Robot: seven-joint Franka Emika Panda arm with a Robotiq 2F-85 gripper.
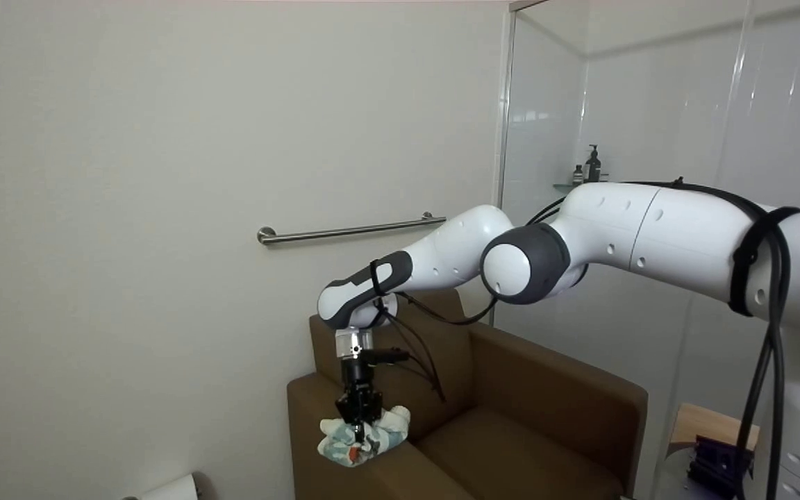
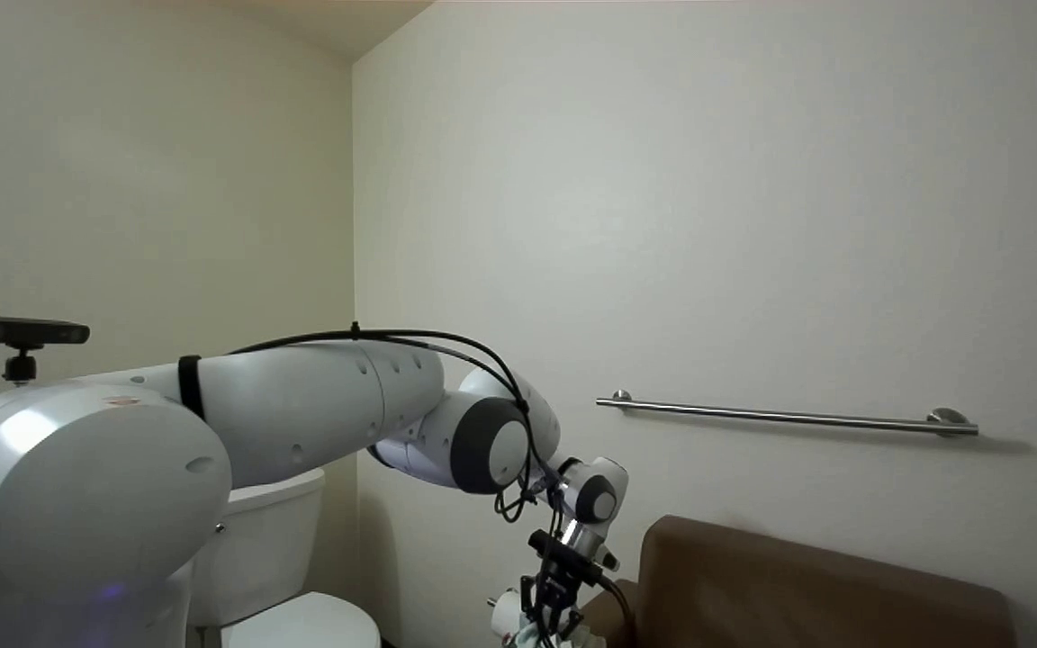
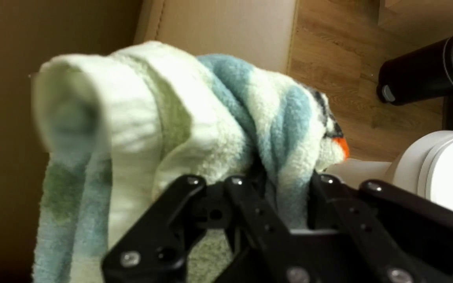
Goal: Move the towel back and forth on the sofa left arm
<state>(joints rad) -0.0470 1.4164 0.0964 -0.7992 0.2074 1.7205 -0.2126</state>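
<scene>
1. The gripper [image 1: 360, 432] is pointing down; its jaws are standing almost together and are pinching a fold of the towel [image 1: 380, 437].
2. The towel is lying bunched over the top of the sofa left arm [image 1: 365, 482]; its folds are hiding the underside.
3. In an exterior view, the long axis of the bundle is running from lower left to upper right, crosswise to the sofa left arm, with the upper end pointing toward the seat cushion [image 1: 518, 455].
4. In the wrist view, a hollow fold is sitting at the left, and an orange-marked end is pointing right, toward the wooden floor [image 3: 328, 51] and the black bin [image 3: 427, 68].
</scene>
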